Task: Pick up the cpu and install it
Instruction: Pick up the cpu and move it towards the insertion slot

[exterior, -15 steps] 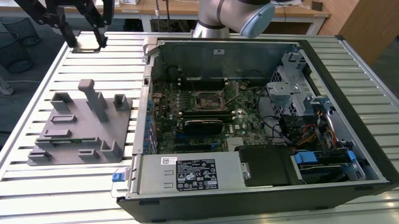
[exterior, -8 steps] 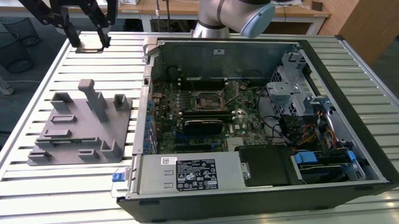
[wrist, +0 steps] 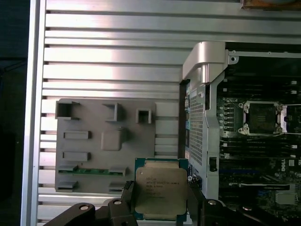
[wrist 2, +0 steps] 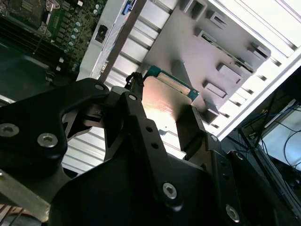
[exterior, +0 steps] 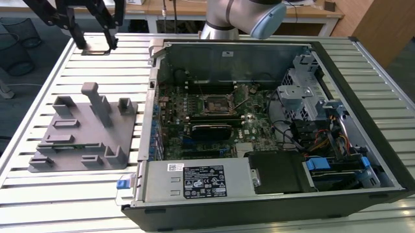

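Status: black two-finger gripper (exterior: 96, 44) was clamped on the cpu (exterior: 97, 50), a small flat square chip with a pale silver lid and a thin green-dark rim. One finger sat on each of two opposite edges.

- Location: in the exterior view the cpu was at the far left corner of the slatted aluminium table (exterior: 65, 199), beyond the grey plastic tray with upright posts (exterior: 71, 145). It was well apart from the open black computer case (exterior: 259, 213).
- Orientation: held flat, silver lid facing the first wrist view (wrist: 159, 186), edges square with the table slats. Near-square, so no clear long axis.
- Socket: the square metal-framed socket (exterior: 217, 103) on the motherboard had no chip in it.
- Count: one cpu, one gripper with two fingers, one tray, one case, one socket.
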`<action>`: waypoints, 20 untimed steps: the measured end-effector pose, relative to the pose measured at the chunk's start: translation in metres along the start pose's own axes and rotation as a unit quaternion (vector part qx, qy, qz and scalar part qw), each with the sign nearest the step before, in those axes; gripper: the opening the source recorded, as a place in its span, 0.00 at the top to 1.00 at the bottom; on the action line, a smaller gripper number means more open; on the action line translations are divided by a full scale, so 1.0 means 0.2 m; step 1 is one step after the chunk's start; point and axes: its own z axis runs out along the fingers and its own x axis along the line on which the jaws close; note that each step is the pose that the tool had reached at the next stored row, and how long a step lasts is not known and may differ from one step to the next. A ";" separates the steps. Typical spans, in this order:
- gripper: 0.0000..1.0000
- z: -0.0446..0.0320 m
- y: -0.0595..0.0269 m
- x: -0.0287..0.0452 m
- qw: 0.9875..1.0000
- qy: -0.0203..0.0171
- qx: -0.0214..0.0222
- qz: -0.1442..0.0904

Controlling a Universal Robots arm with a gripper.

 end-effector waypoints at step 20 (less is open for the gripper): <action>0.47 0.000 -0.001 -0.079 1.000 0.000 0.000 0.000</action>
